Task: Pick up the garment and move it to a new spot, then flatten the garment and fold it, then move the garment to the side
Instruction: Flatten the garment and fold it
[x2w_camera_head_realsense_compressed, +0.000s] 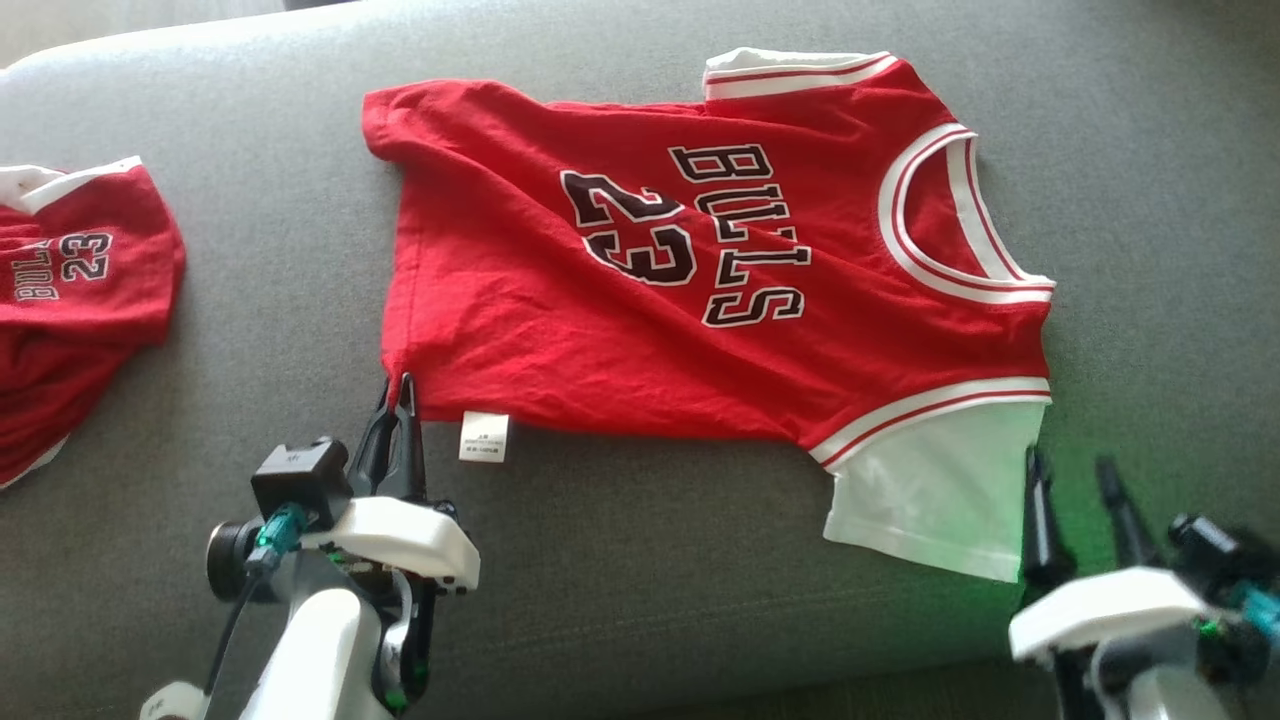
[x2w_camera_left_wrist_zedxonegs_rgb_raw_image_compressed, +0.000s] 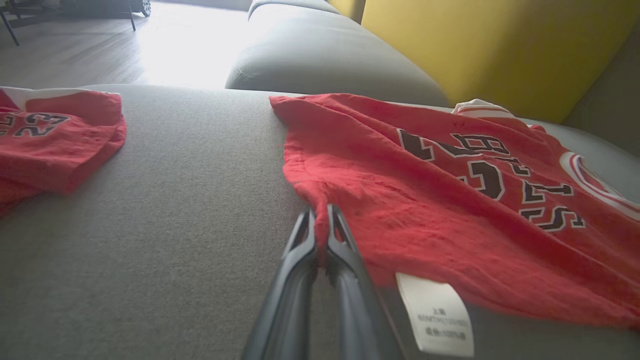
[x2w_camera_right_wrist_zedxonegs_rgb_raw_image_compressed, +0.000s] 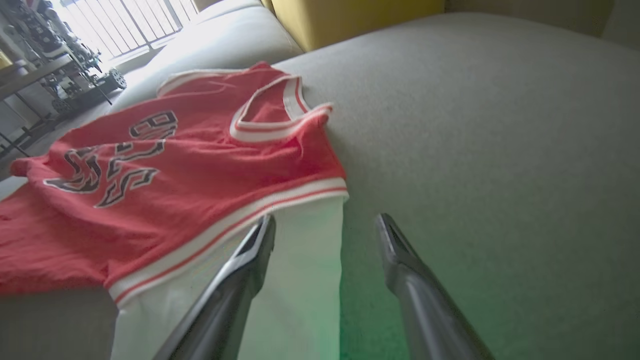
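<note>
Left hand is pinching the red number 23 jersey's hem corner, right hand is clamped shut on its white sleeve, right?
No: the right hand is open, fingers astride the edge of the white sleeve, as the right wrist view shows. The left hand does pinch the red number 23 jersey.

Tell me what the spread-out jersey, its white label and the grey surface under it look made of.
Jersey: soft matte knit, probably cotton; it creases and looks fuzzy. Label: thin, smooth printed fabric, possibly satin. Grey surface: matte woven upholstery over padding, judging by fine grain and rounded edges.
</note>
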